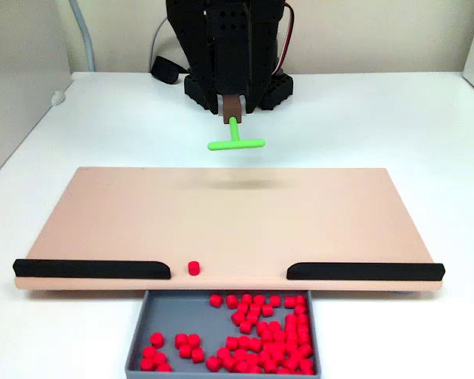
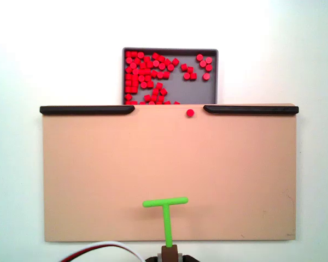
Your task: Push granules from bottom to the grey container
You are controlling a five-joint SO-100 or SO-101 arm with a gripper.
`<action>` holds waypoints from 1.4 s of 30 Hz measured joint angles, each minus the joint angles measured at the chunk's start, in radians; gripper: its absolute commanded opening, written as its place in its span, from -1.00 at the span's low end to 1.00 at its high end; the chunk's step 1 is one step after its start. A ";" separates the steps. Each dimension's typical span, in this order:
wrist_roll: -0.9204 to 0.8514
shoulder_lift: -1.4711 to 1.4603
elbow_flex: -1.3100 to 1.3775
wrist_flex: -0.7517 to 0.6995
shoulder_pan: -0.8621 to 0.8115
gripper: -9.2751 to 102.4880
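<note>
The white worktop (image 1: pixel 103 142) carries a wide tan rectangular board (image 1: pixel 229 221), and in a fixed view (image 2: pixel 169 164) the board lies flat with the shallow grey rectangular container (image 2: pixel 213 82) butted against its far edge. Two long black strips (image 2: pixel 87 109) line that edge, leaving a gap between them that opens onto the container. The black arm (image 1: pixel 229 47) stands off the opposite edge, and its fingers (image 1: pixel 233 106) pinch the stem of a bright green plastic T-shaped tool (image 1: pixel 235 142), which hangs above the board's near edge, well apart from the gap.

Nearly all the small red plastic granules (image 2: pixel 147 71) already sit in the container, crowded on its left side in that view. One lone red granule (image 2: pixel 190 113) remains on the board, in the gap near the right strip (image 2: pixel 251 109).

The likely trouble is a glancing push: the crossbar now lines up left of the lone granule, so an off-centre stroke could roll it sideways against the right strip's end, where it would lodge. A low, hard stroke might also catch the strips or shift the board off the container
</note>
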State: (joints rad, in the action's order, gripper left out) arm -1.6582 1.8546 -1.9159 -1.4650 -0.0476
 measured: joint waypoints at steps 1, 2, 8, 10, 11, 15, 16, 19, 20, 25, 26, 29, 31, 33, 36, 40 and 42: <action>0.000 0.000 0.000 0.000 0.000 -0.84; 0.000 0.000 0.000 0.000 0.000 -0.84; 0.000 0.000 0.000 0.000 -0.012 -0.84; 0.000 0.000 0.000 0.000 -0.012 -0.84; 0.000 0.000 0.000 0.000 -0.012 -0.84; 0.000 0.000 0.000 0.000 -0.012 -0.84; 0.000 0.000 0.000 0.000 -0.012 -0.84; 0.000 0.000 0.000 0.000 -0.012 -0.84; 0.000 0.000 0.000 0.000 -0.012 -0.84; 0.000 0.000 0.000 0.000 -0.012 -0.84; 0.000 0.000 0.000 0.000 -0.012 -0.84; 0.000 -0.015 0.000 0.000 -0.012 -0.84; 0.000 -0.028 0.000 0.002 -0.012 -0.84; 0.000 -0.028 0.000 0.005 -0.012 -0.84; 0.000 -0.028 0.000 0.006 -0.012 -0.84; 0.000 -0.028 0.000 0.006 -0.012 -0.84; 0.000 -0.028 0.000 0.006 -0.012 -0.84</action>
State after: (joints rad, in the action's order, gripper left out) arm -1.6582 1.8270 -1.9159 -1.4588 -0.0598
